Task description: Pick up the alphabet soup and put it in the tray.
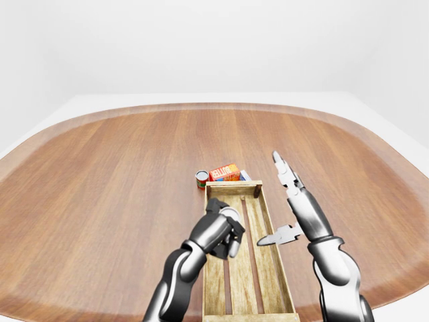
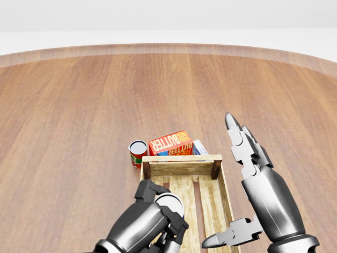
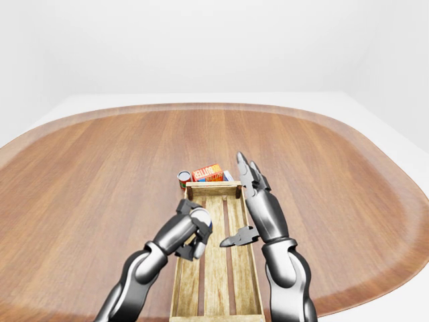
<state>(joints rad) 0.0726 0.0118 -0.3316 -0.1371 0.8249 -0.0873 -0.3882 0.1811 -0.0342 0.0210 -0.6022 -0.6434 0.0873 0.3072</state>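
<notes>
Bright, even, diffuse light, no visible source. Clean sim render: sharp all over, no noise, no motion blur. Shadows faint and soft, only thin contact shading under the tray [image 1: 265,268] and inside its slats. Soft specular sheen on the metal of left hand [image 2: 152,216] and right hand [image 2: 247,174]. Eye views are wide-angle, table [image 1: 100,188] rim bows strongly towards the edges; head view far less curved
</notes>
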